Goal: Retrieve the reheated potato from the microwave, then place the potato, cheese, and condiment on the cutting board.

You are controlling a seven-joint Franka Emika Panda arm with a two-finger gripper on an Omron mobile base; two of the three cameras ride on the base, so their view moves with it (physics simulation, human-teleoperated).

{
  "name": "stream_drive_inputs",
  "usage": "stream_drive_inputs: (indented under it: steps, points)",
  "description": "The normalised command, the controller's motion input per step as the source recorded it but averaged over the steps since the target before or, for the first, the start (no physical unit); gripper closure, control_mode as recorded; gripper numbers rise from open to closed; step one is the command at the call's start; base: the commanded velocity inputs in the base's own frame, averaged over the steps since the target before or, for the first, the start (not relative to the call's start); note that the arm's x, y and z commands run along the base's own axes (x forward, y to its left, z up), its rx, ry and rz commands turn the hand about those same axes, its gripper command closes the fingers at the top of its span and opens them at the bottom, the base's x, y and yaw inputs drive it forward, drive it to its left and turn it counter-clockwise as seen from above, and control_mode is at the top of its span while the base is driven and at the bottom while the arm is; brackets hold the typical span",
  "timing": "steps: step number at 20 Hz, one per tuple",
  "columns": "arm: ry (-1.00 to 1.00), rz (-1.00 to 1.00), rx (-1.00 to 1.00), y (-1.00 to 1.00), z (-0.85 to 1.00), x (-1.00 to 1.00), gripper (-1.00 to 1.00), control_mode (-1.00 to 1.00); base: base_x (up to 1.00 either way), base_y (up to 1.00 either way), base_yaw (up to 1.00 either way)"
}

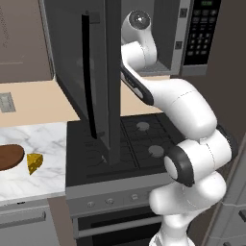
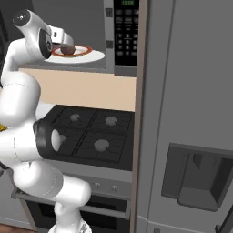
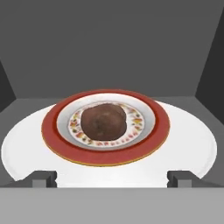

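Observation:
The microwave (image 1: 202,33) hangs above the stove with its door (image 1: 86,81) swung wide open. Inside it, the brown potato (image 3: 104,121) lies on a red-rimmed plate (image 3: 153,135), which rests on the white turntable (image 3: 192,144). My gripper (image 3: 112,178) is inside the cavity, open, just in front of the potato, with its fingertips (image 3: 43,178) wide apart and touching nothing. From the right base view the potato (image 2: 68,50) sits just beyond my hand. The cutting board (image 1: 9,156) lies on the marble counter at far left, and the cheese (image 1: 34,162) sits beside it. The condiment is out of view.
A black gas stove (image 1: 139,144) lies below the microwave. A tall grey fridge (image 2: 191,113) stands close on the right. The open microwave door juts out over the stove on the left of my arm. Brown wall cabinets (image 1: 21,38) hang at upper left.

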Motion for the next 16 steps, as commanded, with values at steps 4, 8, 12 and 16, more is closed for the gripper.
stream_drive_inputs:
  steps: [4,8,12,16]
  points:
    - [0.0,0.0,-0.05,0.05,-0.02,0.4,-1.0,-1.0,0.0,0.0,0.0]
    - [0.0,0.0,-0.04,0.01,-0.03,0.29,-1.0,-1.0,0.0,0.0,0.0]
    - [0.02,0.0,-0.03,0.01,-0.1,0.15,-1.0,-1.0,0.0,0.0,0.0]
    - [0.03,0.0,-0.02,0.02,-0.23,0.07,-1.0,-1.0,0.0,0.0,0.0]
